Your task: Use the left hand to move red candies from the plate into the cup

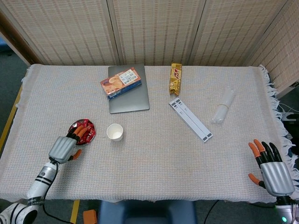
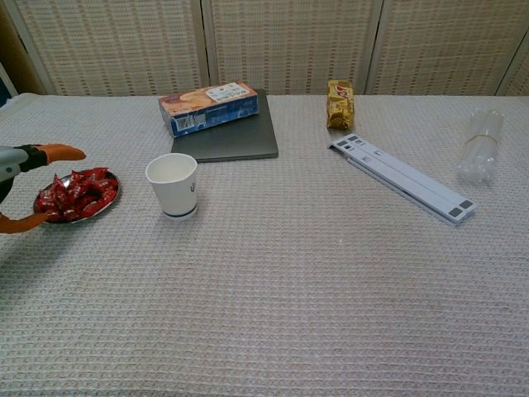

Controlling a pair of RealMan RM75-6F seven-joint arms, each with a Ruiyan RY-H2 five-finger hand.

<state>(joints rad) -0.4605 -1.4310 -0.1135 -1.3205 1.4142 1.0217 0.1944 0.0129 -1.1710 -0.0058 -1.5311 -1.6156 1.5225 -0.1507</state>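
The right hand point(image 1: 272, 169) is seen at the near right table edge, fingers spread, nothing held. The left hand point(image 1: 65, 146) is cut off in the chest view; its fingers point(image 1: 80, 133) are extended apart over the plate point(image 2: 106, 201), which is heaped with red candies point(image 2: 73, 192). No grasp can be made out. Just beside the plate, the cup point(image 2: 173, 185) is seen upright; candy inside cannot be confirmed.
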